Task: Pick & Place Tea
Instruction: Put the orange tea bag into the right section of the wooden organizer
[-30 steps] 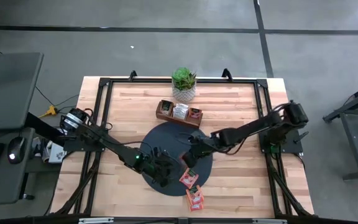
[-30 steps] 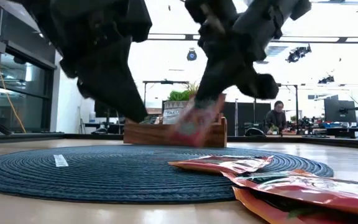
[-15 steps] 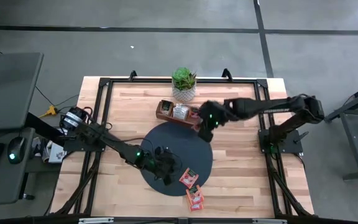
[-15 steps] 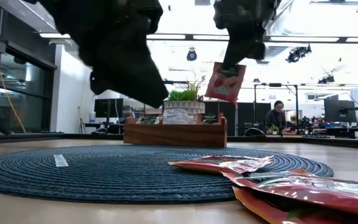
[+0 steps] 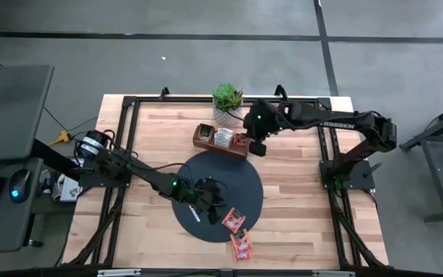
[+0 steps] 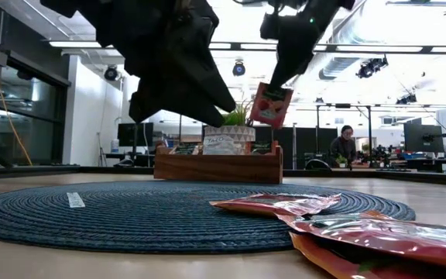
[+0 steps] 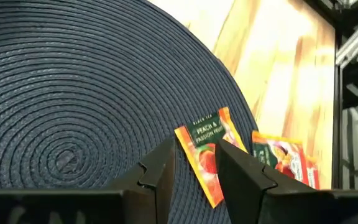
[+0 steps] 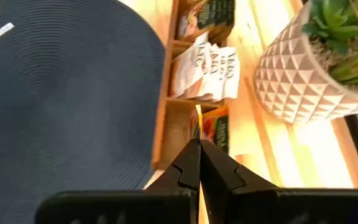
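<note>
My right gripper (image 5: 257,146) hangs over the right end of the brown wooden tray (image 5: 221,140), shut on an orange-red tea sachet (image 6: 272,105). The tray's compartments hold more sachets, white ones (image 8: 207,65) in the middle. My left gripper (image 7: 194,171) stands open, low above the dark round mat (image 5: 218,196) near its middle, with nothing between its fingers. Past its fingertips an orange-red sachet (image 7: 207,152) lies flat, half on the mat's rim. Two more sachets (image 5: 241,242) lie overlapping on the wood beside it. My right gripper pinches the sachet's top edge (image 6: 275,87) between its two fingers, which come down at a slant from above. In the right wrist view the sachet shows edge-on (image 8: 198,118) just past the fingertips. It hangs below them, tilted, clear of the tray.
A potted succulent (image 5: 228,104) in a white faceted pot stands just behind the tray. A thin white strip (image 5: 194,214) lies on the mat near my left gripper. Bare wood stretches to the left and right of the mat.
My right gripper has risen from the mat and swung toward the table's far edge, rolling its wrist, carrying the sachet lifted clear to above the tray's right end. My left gripper has crept toward the right, nearer the sachets at the mat's rim.
</note>
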### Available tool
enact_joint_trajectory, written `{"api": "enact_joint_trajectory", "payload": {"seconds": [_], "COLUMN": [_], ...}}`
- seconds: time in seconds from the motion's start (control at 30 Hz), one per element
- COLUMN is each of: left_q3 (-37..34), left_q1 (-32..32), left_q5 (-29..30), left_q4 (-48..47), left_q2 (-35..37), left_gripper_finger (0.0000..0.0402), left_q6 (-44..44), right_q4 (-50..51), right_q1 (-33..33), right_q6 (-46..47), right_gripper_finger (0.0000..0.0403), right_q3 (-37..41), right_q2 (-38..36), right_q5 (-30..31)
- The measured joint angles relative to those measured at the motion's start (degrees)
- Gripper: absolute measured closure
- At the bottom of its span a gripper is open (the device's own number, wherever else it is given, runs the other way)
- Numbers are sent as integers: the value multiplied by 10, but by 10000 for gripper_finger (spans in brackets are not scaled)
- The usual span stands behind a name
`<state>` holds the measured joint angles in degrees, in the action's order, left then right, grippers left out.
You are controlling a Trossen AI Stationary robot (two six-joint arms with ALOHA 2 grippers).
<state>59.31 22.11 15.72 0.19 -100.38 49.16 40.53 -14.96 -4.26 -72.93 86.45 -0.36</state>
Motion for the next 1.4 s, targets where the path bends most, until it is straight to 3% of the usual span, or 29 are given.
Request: {"api": "enact_joint_trajectory", "payload": {"seconds": [0.2,0.6,1.03,1.4], "left_q3": [0,0,0,0], "left_q1": [0,0,0,0], "left_q5": [2,9,13,9], "left_q4": [0,-3,-3,-4], "left_q2": [0,0,0,0], "left_gripper_finger": [287,287,287,287], "left_q6": [27,67,71,79], "right_q4": [-21,-36,-40,-42], "right_q1": [-34,-43,-65,-69], "right_q6": [-35,-78,-78,-73], "right_gripper_finger": [403,403,403,402], "right_q3": [0,0,0,0], "right_q2": [35,77,114,119], "right_q5": [-46,-52,-79,-66]}}
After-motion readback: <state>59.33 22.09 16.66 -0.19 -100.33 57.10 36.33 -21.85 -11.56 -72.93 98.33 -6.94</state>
